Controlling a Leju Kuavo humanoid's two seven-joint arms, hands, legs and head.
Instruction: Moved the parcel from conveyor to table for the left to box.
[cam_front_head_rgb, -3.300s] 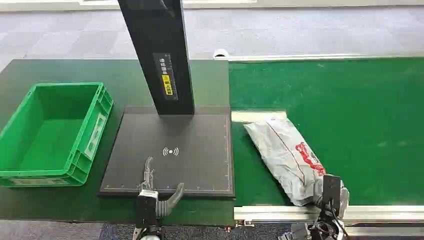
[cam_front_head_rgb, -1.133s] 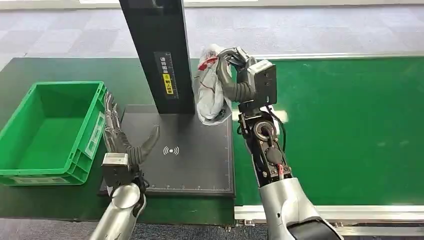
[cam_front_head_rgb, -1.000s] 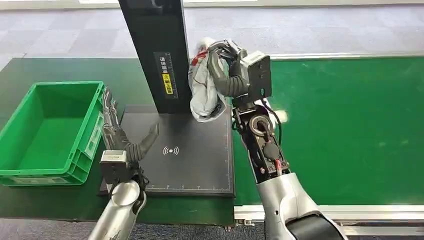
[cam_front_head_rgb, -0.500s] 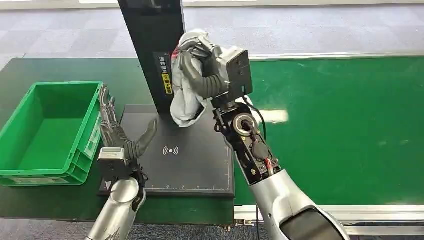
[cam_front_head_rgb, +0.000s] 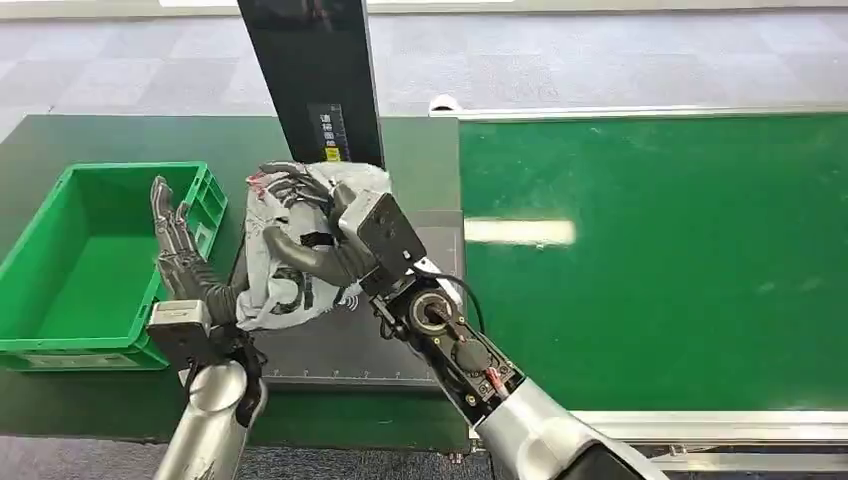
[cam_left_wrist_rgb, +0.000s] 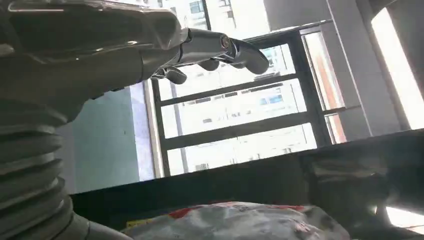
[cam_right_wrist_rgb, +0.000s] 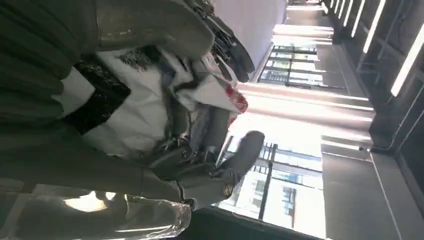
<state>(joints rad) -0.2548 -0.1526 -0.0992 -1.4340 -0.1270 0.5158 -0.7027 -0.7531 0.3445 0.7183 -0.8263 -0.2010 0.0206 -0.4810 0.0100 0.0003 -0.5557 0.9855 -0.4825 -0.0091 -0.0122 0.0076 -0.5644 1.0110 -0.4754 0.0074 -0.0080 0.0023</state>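
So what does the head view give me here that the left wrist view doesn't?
Head view alone: the green crate, the black scanner pad with its upright post, the green conveyor belt, and the right hand gripping the parcel above the pad. Left wrist view alone: large windows behind the hand, seen from below. Both: the left hand, fingers spread and holding nothing, with the grey, red-printed parcel close beside it.

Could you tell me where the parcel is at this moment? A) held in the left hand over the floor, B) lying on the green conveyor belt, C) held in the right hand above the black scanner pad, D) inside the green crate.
C: the right hand grips the crumpled parcel above the black scanner pad, next to the open left hand, while the green crate holds nothing.
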